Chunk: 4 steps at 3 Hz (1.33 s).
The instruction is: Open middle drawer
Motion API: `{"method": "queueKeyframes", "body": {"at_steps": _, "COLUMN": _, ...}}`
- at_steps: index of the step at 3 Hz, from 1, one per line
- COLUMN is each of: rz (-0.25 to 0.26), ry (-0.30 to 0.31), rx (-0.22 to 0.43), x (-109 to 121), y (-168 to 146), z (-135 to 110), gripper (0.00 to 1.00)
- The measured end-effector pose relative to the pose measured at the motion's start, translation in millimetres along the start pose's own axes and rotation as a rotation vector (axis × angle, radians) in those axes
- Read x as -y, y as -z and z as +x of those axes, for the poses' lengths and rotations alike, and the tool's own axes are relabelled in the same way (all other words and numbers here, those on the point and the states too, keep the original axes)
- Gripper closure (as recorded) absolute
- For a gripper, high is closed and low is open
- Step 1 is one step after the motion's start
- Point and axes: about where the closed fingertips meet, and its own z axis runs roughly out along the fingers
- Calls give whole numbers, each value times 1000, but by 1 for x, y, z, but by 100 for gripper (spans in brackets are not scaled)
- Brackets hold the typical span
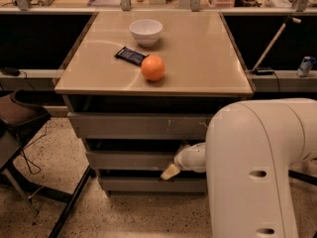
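Nearest to us, the robot's bulky white plastic arm housing [257,172] fills the lower right. From it a white wrist reaches left to the cream-tipped gripper [170,171], which sits at the lower edge of the middle drawer [129,160]. This is a wide, shallow, plain grey front with no handle, and it looks shut. It lies between a taller scratched grey front [124,125] above and a narrow grey front [143,184] below.

The gripper is open, but we cannot tell whether it grips anything. We judge the front stiff, smooth and slippery. The only purchase is to hook its edge at the dark gap, then pull straight out.

Beyond, on the tan tabletop [203,58], sit a round orange fruit [153,68], a flat dark packet [131,55] and a small white bowl [146,31].
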Motion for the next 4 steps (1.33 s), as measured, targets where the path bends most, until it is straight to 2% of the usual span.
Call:
{"method": "queueKeyframes", "body": {"at_steps": 1, "rz": 0, "ry": 0, "rx": 0, "x": 0, "y": 0, "z": 0, "gripper": 0}}
{"method": "queueKeyframes", "body": {"at_steps": 2, "rz": 0, "ry": 0, "rx": 0, "x": 0, "y": 0, "z": 0, "gripper": 19}}
{"method": "queueKeyframes", "body": {"at_steps": 4, "rz": 0, "ry": 0, "rx": 0, "x": 0, "y": 0, "z": 0, "gripper": 65}}
